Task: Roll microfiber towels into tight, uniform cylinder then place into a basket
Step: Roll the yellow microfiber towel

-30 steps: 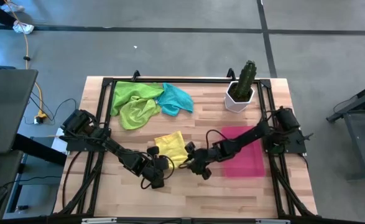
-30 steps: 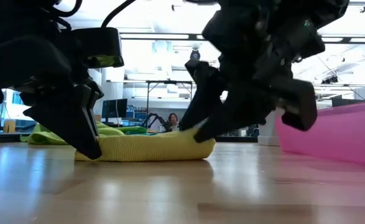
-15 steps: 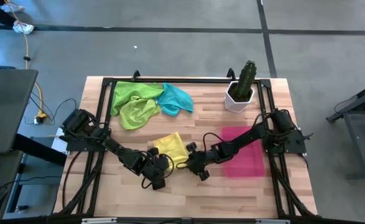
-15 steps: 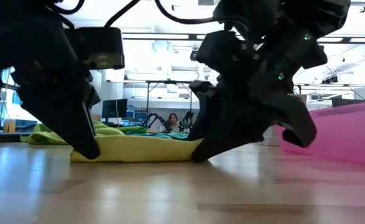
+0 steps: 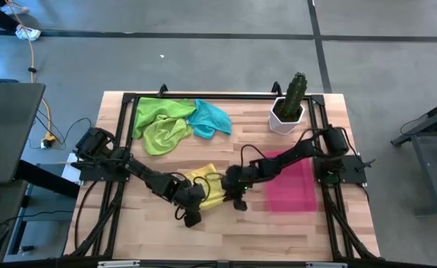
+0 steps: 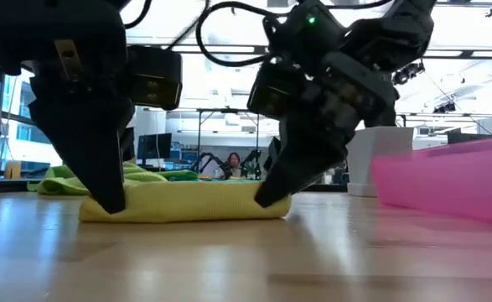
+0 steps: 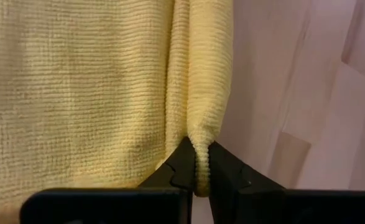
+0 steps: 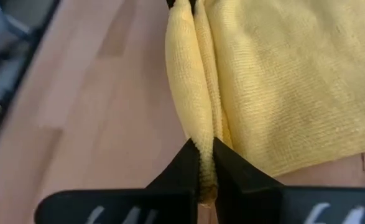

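Observation:
The yellow microfiber towel [image 5: 208, 182] lies flat on the wooden table, and its near edge is turned over into a narrow roll [image 6: 187, 201]. My left gripper [image 5: 194, 198] is shut on the roll's left end. My right gripper [image 5: 231, 186] is shut on its right end. Two lime green towels [image 5: 158, 123] and a teal one [image 5: 211, 117] lie crumpled at the far left. The pink basket [image 5: 292, 186] sits on the table right of the yellow towel. My left gripper pinches the left end of the rolled edge [image 7: 199, 158] between its two fingertips, several layers together. It comes steeply from above, its fingers in line with the roll. That end rests on the table. My right gripper pinches the roll's right end [image 8: 205, 163] between its two fingertips, slanting down from the right, its fingers in line with the roll. The roll lies on the table and runs straight to the other gripper.
A white pot with a green cactus [image 5: 287, 110] stands at the far right, behind the basket. A black frame [image 5: 203, 96] runs round the table top. Bare wood [image 5: 225, 234] lies between the towel and the near edge.
My right gripper has moved down onto the towel's right end, rolled about its own axis and shut on the edge. My left gripper has turned about while staying shut. The towel's near edge has gathered into a thicker fold between them.

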Controlling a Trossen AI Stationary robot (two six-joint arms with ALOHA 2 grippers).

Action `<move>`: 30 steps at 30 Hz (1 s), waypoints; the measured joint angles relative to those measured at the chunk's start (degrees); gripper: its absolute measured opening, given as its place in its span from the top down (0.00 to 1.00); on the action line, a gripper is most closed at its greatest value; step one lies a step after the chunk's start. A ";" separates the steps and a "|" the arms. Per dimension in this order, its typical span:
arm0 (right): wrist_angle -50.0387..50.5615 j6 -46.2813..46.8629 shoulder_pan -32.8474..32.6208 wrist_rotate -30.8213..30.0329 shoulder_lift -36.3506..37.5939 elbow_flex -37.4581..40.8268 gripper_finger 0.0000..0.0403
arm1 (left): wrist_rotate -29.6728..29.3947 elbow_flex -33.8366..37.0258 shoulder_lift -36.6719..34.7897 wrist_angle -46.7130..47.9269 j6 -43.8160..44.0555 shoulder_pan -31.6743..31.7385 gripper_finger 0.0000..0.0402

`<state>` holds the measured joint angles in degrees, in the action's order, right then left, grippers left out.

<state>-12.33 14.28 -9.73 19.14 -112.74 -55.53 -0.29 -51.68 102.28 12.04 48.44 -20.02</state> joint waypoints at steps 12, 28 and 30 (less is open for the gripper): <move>3.02 18.69 2.72 4.88 -1.59 -4.11 0.99 | 1.98 0.06 -2.65 5.32 8.57 1.57 0.96; 11.55 -4.80 2.11 2.46 -3.28 -11.03 0.76 | 1.95 -0.11 -2.73 10.65 16.88 1.54 0.96; 16.22 -7.63 2.11 2.43 -1.84 -12.19 0.69 | 1.94 -0.11 -2.73 10.79 16.30 1.54 0.96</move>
<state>3.89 6.65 -7.62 21.56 -114.58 -67.71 1.65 -51.79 99.55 22.83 64.74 -18.48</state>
